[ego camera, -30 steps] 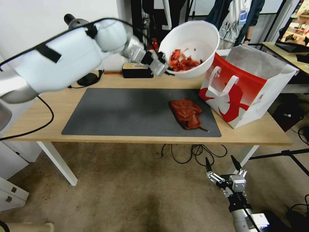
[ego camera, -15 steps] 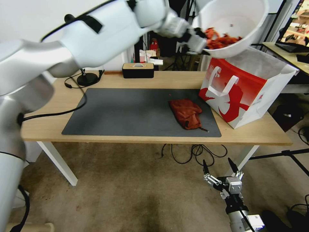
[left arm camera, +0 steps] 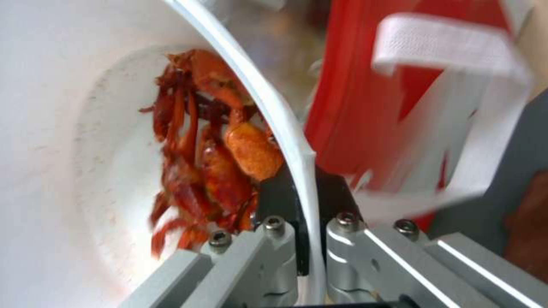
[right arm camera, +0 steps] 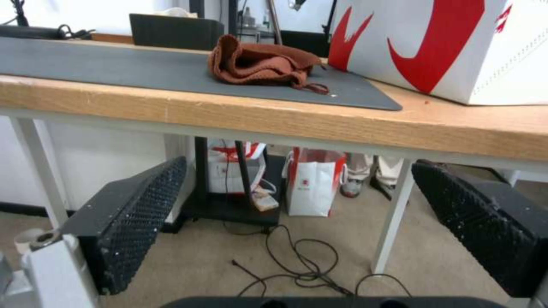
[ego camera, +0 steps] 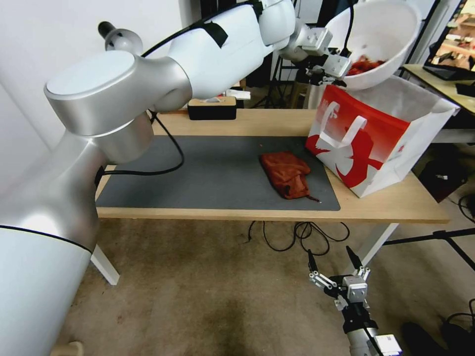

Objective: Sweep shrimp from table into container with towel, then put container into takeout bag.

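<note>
Left gripper (ego camera: 341, 66) pinched one container's (ego camera: 391, 39) rim above one takeout bag (ego camera: 376, 143); right gripper (ego camera: 330, 259) hung wide in front of the table's (ego camera: 386, 205) edge, one towel (ego camera: 287, 174) on it.

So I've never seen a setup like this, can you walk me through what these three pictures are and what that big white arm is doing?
It is a wheeled robot with two arms, each ending in a gripper. The wide picture is taken from its head, looking down at a table. The other two come from cameras on its wrists.

The left gripper is shut on the rim of a container with shrimp inside, holding it tilted above the open bag. The left wrist picture shows that pinch up close.

The right gripper hangs open, low in front of the table; its wrist camera looks across at the table's edge.

A towel lies crumpled on the grey mat, beside the bag.
</note>
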`<state>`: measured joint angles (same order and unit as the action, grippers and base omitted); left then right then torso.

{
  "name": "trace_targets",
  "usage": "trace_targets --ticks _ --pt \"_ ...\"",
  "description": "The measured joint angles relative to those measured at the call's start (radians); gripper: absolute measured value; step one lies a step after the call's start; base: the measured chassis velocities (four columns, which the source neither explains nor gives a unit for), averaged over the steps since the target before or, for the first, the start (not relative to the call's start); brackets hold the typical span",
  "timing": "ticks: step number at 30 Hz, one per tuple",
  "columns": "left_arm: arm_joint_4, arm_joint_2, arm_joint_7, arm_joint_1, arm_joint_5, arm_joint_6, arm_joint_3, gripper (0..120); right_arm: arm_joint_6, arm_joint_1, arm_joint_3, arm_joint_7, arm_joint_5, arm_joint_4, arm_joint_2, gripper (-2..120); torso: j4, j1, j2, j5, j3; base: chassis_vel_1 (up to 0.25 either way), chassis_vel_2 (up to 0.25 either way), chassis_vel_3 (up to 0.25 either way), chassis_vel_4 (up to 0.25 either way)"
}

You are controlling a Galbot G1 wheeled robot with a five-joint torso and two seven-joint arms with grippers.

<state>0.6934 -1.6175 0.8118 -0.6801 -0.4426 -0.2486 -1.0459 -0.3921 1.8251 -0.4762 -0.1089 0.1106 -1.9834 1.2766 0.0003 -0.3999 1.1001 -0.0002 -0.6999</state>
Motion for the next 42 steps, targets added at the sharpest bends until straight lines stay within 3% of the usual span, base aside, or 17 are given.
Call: trace_targets --ticks 1,3,6,7,10,22,30,39,40,42 --pt "0.0 0.0 0.0 0.0 0.0 0.0 0.0 0 0.0 0.0 0.0 0.0 0.0 0.0 0.0 100 0.0 0.0 0.0 0.0 0.0 0.0 0.0 0.0 0.0" --pt "0.073 0.002 -0.019 0.014 -0.023 0.034 -0.026 0 0.0 -0.004 0.0 0.0 0.002 -0.002 -0.012 100 -0.0004 0.0 0.0 0.0002 0.0 0.0 0.0 0.0 0.0" --pt "0.088 0.002 -0.025 0.014 -0.041 0.045 -0.033 0 0.0 -0.005 -0.001 0.0 0.003 -0.002 -0.014 100 -0.0004 0.0 0.0 0.0002 0.0 0.0 0.0 0.0 0.0" --pt "0.127 0.003 -0.044 0.004 -0.106 0.082 -0.054 0 0.0 -0.005 -0.003 0.0 0.007 -0.003 -0.019 100 -0.0003 0.0 0.0 0.0002 0.0 0.0 0.0 0.0 0.0" --pt "0.163 0.004 -0.074 -0.019 -0.177 0.119 -0.069 0 -0.001 -0.002 -0.004 0.001 0.006 -0.001 -0.015 100 -0.0004 0.0 0.0 0.0002 0.0 0.0 0.0 0.0 0.0" --pt "0.205 0.008 -0.141 -0.045 -0.285 0.168 -0.085 0 -0.012 0.011 -0.006 0.007 -0.001 -0.004 0.0 100 -0.0003 0.0 0.0 0.0002 0.0 0.0 0.0 0.0 0.0" --pt "0.251 0.008 -0.151 -0.037 -0.289 0.187 -0.102 0 -0.022 0.03 -0.014 0.009 -0.019 -0.005 0.029 100 -0.0003 0.0 0.0 0.0003 0.0 0.0 0.0 0.0 0.0" --pt "0.267 0.009 -0.106 -0.042 -0.235 0.237 -0.116 0 -0.035 0.044 -0.024 0.01 -0.034 -0.006 0.047 100 -0.0003 0.0 0.0 0.0002 0.0 0.0 0.0 0.0 0.0" --pt "0.264 0.009 -0.088 -0.045 -0.228 0.282 -0.119 0 -0.035 0.038 -0.024 0.01 -0.031 -0.005 0.039 100 -0.0002 0.0 0.0 0.0 0.0 0.0 0.0 0.0 0.0" --pt "0.259 0.009 -0.075 -0.048 -0.225 0.3 -0.121 0 -0.035 0.034 -0.022 0.01 -0.028 0.0 0.034 100 -0.0003 0.0 0.0 0.0001 0.0 0.0 0.0 0.0 0.0"
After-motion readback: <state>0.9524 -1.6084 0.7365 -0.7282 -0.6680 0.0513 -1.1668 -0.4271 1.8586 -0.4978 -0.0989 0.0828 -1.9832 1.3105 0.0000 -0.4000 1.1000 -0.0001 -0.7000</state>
